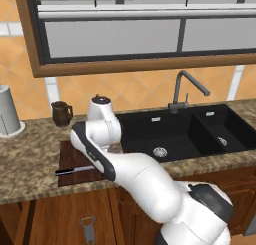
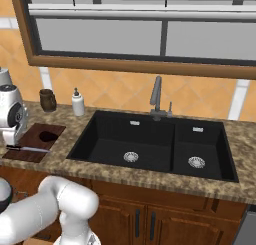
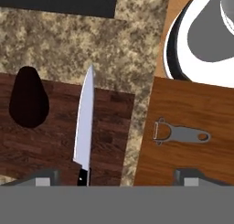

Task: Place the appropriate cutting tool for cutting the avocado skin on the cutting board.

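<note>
In the hand view, with the gripper (image 3: pixel 116 177) jaws released wide, note the slim silver-bladed, black-handled knife (image 3: pixel 85 122) lies free on the dark reddish-brown wooden cutting board (image 3: pixel 109 141), pointing to 12 o'clock, left of centre between them.

The arm covers much of the board (image 1: pixel 67 161) in the left base view, hiding part of the knife's (image 1: pixel 75 169) blade. In the hand view the knife (image 3: pixel 85 122) handle is cut off at the bottom, and the board (image 3: pixel 109 141) runs off the left edge.
</note>
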Robot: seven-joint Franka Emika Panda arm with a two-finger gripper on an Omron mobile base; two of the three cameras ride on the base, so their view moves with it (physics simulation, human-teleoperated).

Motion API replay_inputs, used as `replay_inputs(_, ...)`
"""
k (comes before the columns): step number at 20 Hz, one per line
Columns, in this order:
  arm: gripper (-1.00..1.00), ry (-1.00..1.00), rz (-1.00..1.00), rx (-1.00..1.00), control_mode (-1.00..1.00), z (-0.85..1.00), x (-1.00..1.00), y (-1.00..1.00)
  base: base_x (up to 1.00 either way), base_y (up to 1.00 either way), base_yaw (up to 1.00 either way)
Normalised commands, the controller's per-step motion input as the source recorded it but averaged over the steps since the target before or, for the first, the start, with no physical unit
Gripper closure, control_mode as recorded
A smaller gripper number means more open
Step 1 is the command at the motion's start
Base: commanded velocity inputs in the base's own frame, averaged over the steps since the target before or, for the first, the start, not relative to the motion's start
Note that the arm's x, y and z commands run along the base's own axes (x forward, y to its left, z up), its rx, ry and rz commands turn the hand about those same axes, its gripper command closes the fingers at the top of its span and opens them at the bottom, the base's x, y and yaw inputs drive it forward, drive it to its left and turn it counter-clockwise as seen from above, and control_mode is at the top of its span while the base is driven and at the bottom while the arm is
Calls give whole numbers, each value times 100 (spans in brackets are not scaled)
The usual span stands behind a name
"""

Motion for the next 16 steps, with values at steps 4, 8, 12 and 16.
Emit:
replay_inputs(4, -100, -2, 2, 5, -100, 12, -36, -92, 0, 0, 0)
replay_inputs(8, -100, -3, 6, 3, -100, 16, -2, -87, 0, 0, 0)
replay_inputs(12, -100, -2, 9, 3, -100, 3, 1, -78, 0, 0, 0)
replay_inputs(16, -100, -2, 9, 3, -100, 0, 13, -59, 0, 0, 0)
